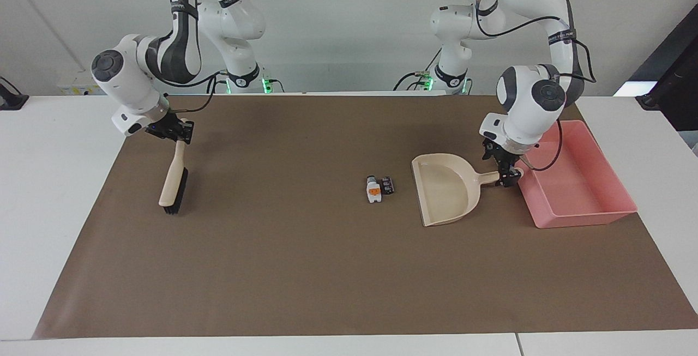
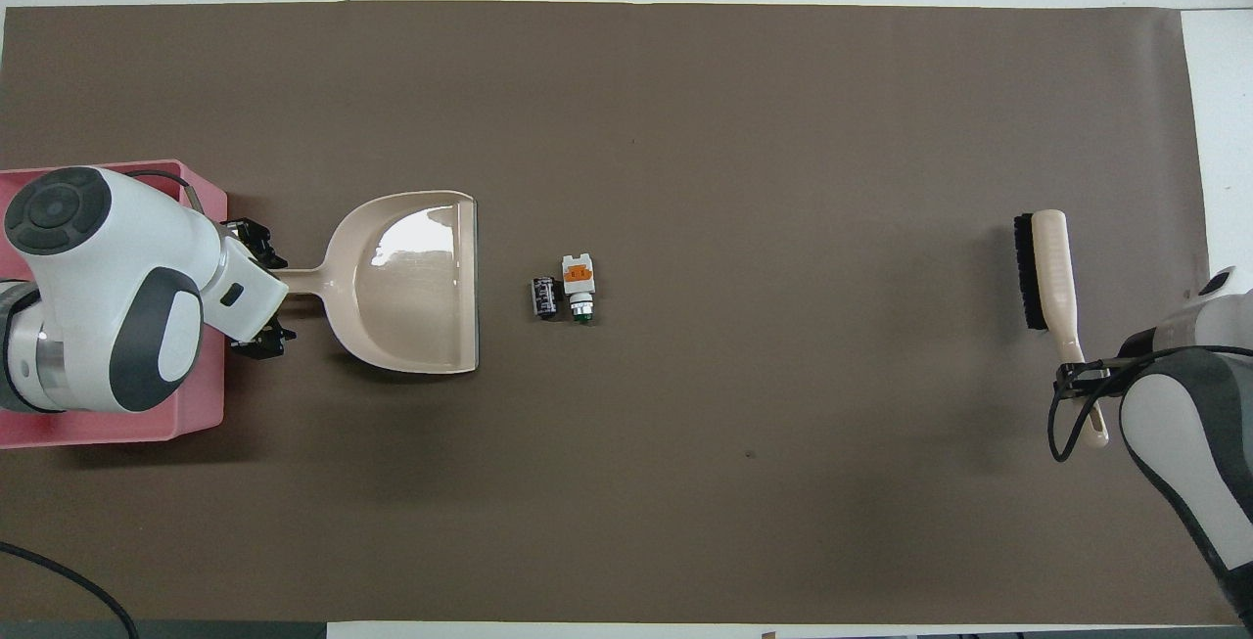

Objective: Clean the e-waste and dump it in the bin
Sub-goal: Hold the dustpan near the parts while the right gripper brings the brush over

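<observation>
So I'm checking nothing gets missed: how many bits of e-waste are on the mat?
2. The white bit and the black bit lie side by side by the dustpan's mouth.

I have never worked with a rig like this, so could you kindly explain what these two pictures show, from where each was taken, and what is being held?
These are two white robot arms at a table covered by a brown mat. One picture is taken from across the table, facing the arms; the other looks down from above their own end, so the sides appear swapped.

The right pincer grips the handle of a beige hand brush, whose bristle end is at the mat. The left pincer is at the handle of a beige dustpan lying on the mat; it has not yet closed on it.

Between the brush and the dustpan, close to the dustpan's mouth, lie the e-waste: a white part with an orange patch and a small black component. A pink bin stands beside the dustpan's handle.
</observation>
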You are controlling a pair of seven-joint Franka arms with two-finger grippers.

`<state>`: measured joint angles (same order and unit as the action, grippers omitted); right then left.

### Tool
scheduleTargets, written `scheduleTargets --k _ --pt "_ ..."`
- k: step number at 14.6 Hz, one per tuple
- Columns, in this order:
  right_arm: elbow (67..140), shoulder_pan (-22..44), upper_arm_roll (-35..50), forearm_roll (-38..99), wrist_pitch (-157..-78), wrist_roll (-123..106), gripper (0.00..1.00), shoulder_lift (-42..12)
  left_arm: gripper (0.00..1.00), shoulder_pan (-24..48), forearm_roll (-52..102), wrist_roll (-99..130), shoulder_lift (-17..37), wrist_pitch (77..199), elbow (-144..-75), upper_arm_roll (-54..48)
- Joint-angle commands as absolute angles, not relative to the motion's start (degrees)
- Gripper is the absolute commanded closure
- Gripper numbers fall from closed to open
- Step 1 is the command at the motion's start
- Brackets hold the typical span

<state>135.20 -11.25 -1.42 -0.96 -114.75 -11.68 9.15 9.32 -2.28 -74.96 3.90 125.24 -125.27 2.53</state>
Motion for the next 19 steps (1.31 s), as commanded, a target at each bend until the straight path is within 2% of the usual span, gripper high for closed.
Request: scheduleTargets --k 1,2,3,6,7,9,12,15,17,19 --pt "129.2 -7.5 -1.0 -0.3 -108.6 -10.7 1.0 8.7 0.14 9.9 -3.1 -73.3 1.5 128.0 -128.5 2.9" --pt "128.1 -5.7 -1.0 -0.8 -107.4 -10.6 1.0 8.8 0.23 9.9 -3.1 -73.3 1.5 128.0 -128.5 2.9" --pt "127.6 -4.3 -0.9 -1.0 -106.5 -9.9 1.0 9.1 0.37 9.9 -3.1 -73.4 1.5 127.8 -128.5 2.9" --pt "126.8 3.6 -0.8 -1.5 -104.3 -2.2 1.0 9.3 0.91 10.0 -3.1 -73.4 1.4 126.9 -128.4 2.8" --pt "126.7 6.4 -0.8 -2.0 -104.2 0.8 1.0 9.3 1.0 9.9 -3.1 -73.6 1.3 126.0 -128.3 2.9" --pt "126.3 11.8 -0.8 -2.1 -104.1 8.1 1.0 9.3 1.0 9.9 -3.1 -73.7 1.6 124.4 -127.0 3.0" --pt "126.3 19.7 -0.4 -1.1 -104.5 18.3 1.0 9.3 1.0 10.2 -3.3 -73.6 3.6 120.2 -121.0 2.7" --pt "125.9 25.4 -0.3 0.5 -107.1 23.9 1.0 8.2 1.0 14.7 -8.9 -73.0 4.5 117.6 -117.4 2.7" --pt "125.3 28.1 -0.3 3.9 -111.5 26.4 1.0 5.5 1.0 17.2 -12.5 -70.2 4.4 116.4 -117.6 2.7" --pt "122.1 32.1 -0.3 4.3 -112.2 27.6 1.0 1.0 1.0 19.2 -14.4 -67.8 4.0 115.8 -118.3 2.7"
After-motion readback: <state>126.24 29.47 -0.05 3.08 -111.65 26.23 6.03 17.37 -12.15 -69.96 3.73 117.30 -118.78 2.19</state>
